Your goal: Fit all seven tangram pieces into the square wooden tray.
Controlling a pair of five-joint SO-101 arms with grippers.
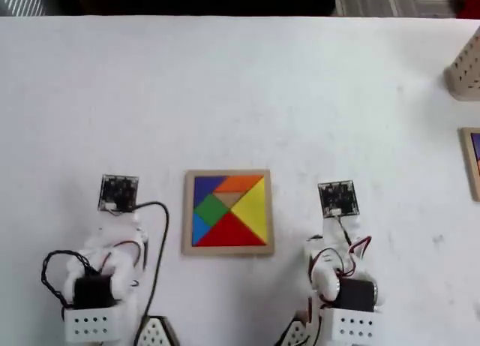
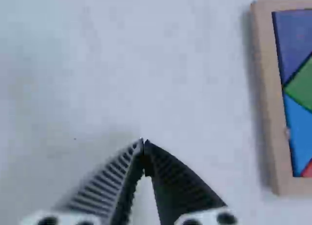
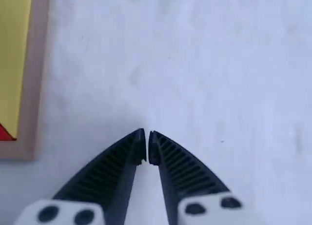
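Tray (image 1: pixel 227 249) holds tangram pieces (image 1: pixel 229 211) | left hand (image 2: pixel 143 147) closed | right hand (image 3: pixel 146 137) closed

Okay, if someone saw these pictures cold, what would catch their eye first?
The brightly coloured tangram pieces sitting in the square wooden tray, in the middle of the white table between the two arms. Next, the left gripper and right gripper, each shut with nothing in it, over bare table on either side of the tray.

Both wrist views cut off the tray (image 2: pixel 262 88).
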